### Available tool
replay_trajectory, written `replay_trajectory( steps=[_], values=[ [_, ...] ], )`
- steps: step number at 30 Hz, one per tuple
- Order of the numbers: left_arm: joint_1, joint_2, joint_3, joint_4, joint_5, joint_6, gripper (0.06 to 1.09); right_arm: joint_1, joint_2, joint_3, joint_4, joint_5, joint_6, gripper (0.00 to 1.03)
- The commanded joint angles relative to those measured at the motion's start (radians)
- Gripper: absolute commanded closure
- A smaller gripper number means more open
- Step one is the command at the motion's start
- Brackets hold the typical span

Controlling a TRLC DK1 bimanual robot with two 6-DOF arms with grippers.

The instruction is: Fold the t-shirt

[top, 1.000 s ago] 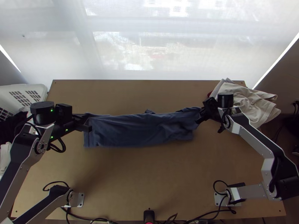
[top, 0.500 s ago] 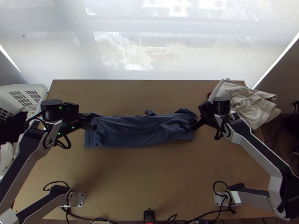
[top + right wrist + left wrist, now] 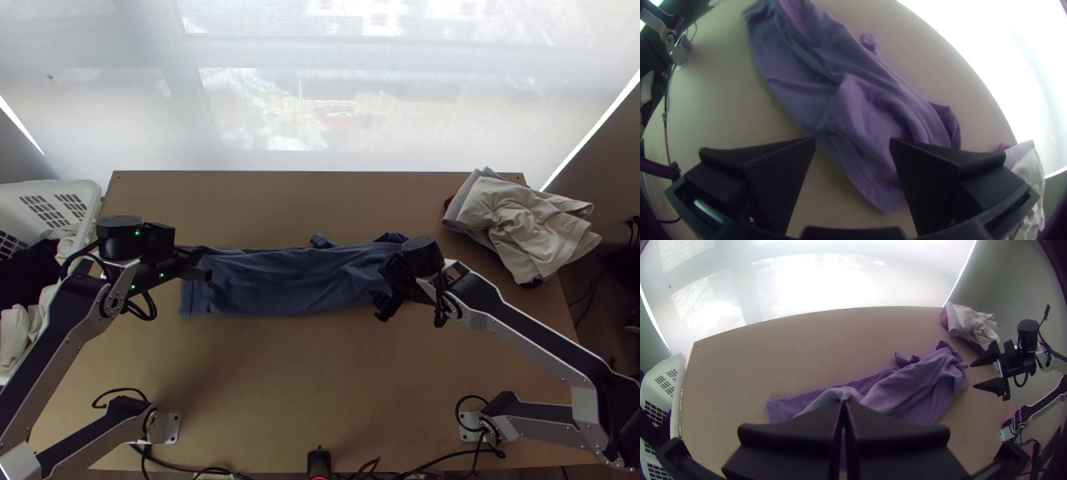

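Two jaws of our left gripper point(image 3: 206, 268) are closed on the blue t-shirt point(image 3: 296, 280), near its left end. We have the jaws of our right gripper point(image 3: 382, 290) wide apart above the shirt's right end. Between them it lies in a long, rumpled strip across the table point(image 3: 304, 384), a small bunched bit poking out on its far side. Farther out, we see crumpled pale clothes point(image 3: 520, 224) at the far right corner and a white laundry basket point(image 3: 90, 194) at the left.
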Motion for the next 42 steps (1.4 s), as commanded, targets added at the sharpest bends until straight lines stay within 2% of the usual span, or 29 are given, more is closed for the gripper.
replay_trajectory(
  steps=[1,11,14,19,23,32,37,42],
  values=[
    [-0.002,0.012,-0.017,0.013,0.001,0.0,1.05,0.093,0.099,0.01,0.033,0.001,-0.01,0.29],
    [0.001,0.043,-0.011,0.026,0.001,0.006,1.05,0.093,0.207,0.051,0.102,0.006,-0.01,0.29],
    [0.004,0.049,-0.012,0.03,0.001,0.006,1.05,0.086,0.233,0.061,0.123,0.012,-0.012,0.49],
    [0.007,0.05,-0.011,0.033,0.0,0.006,1.05,0.055,0.254,0.067,0.138,0.027,-0.01,0.73],
    [0.01,0.046,-0.011,0.033,0.0,0.007,1.05,0.02,0.233,0.068,0.138,0.043,-0.009,1.0],
    [0.012,0.024,-0.009,0.029,0.001,0.011,1.05,-0.033,0.113,0.076,0.08,0.056,-0.016,1.0],
    [0.012,-0.009,0.022,0.013,0.001,0.011,1.05,-0.077,0.021,0.124,-0.013,0.056,-0.027,1.0],
    [0.016,-0.054,0.094,-0.011,-0.002,0.014,1.05,-0.155,-0.068,0.268,-0.152,0.056,-0.064,1.0]
  ],
)
